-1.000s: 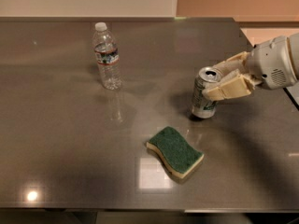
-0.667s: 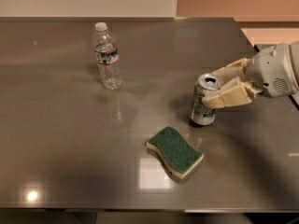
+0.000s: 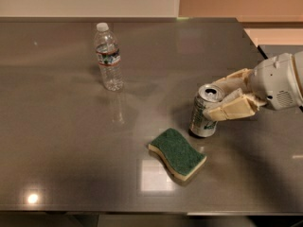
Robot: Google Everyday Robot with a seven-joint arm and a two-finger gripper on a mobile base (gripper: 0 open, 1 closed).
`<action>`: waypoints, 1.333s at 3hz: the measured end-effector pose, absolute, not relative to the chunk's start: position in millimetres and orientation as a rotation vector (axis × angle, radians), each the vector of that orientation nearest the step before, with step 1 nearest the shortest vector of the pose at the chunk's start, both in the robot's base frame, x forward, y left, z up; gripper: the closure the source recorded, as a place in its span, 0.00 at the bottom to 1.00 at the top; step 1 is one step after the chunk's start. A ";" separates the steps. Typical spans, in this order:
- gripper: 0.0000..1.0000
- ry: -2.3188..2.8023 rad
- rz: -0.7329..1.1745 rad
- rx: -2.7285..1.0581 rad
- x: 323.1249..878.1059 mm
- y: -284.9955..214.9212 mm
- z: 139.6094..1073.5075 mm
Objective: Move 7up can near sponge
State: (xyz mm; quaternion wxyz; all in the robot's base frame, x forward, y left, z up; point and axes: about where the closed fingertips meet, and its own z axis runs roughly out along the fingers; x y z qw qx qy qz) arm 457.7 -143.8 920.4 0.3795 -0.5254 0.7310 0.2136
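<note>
The 7up can (image 3: 203, 121), silver with green markings and an opened top, stands on the grey table (image 3: 66, 145) right of centre, leaning slightly. My gripper (image 3: 219, 100) reaches in from the right, and its pale fingers (image 3: 229, 110) are opening around the can's upper part. The sponge (image 3: 177, 153), dark green on top over pale yellow foam, lies flat just in front and to the left of the can, a small gap from its base.
A clear plastic water bottle (image 3: 108, 58) with a white cap stands upright at the back left. The table's right edge runs close behind my white arm (image 3: 279, 79). The front edge lies below the sponge.
The gripper and the can in it have moved together toward the front of the table, closer to the sponge. The sponge and the bottle have not moved.
</note>
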 end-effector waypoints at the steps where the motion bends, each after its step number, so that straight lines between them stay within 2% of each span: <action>1: 0.62 1.872 0.574 -1.344 453.5 -141.1 915.4; 3: 0.15 1.884 0.591 -1.336 451.0 -140.7 909.7; 4: 0.00 1.881 0.589 -1.342 450.3 -138.4 911.0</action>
